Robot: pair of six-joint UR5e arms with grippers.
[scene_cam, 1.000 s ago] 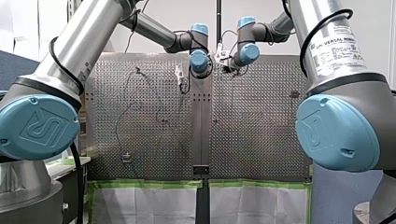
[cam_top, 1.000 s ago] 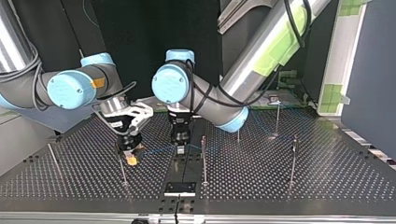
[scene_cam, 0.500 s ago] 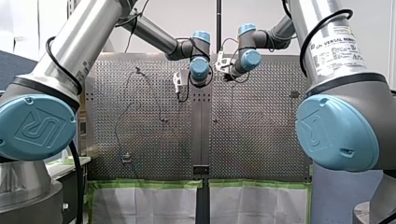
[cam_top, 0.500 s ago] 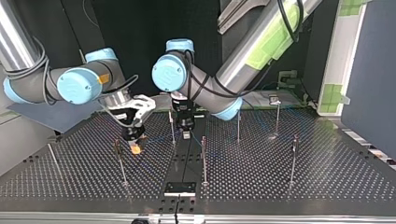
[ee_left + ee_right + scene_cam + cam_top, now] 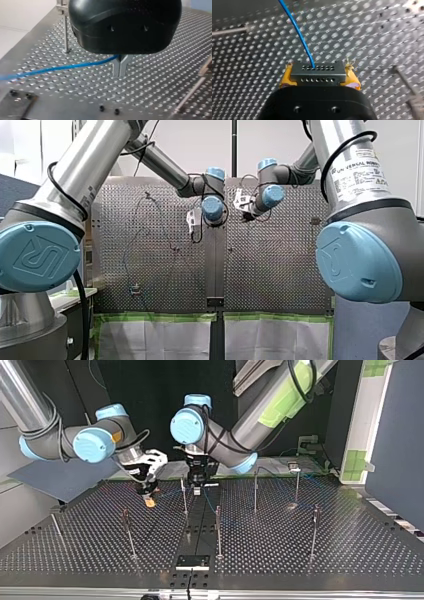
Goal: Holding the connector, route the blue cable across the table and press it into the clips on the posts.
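Right wrist view: my right jaws clamp the connector (image 5: 317, 74) between yellow pads (image 5: 284, 78), long axis crosswise, above the surface (image 5: 372, 37); the blue cable (image 5: 298, 32) leaves it ahead, toward eleven o'clock; my left jaws pinch the cable, three o'clock of the connector in the top view.

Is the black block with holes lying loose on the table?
No, the connector is clamped between my right gripper's jaws, blue cable running from it.

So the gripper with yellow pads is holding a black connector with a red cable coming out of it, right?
Not red: the cable is blue. The right wrist view shows it leaving the black connector held between my right gripper's yellow pads.
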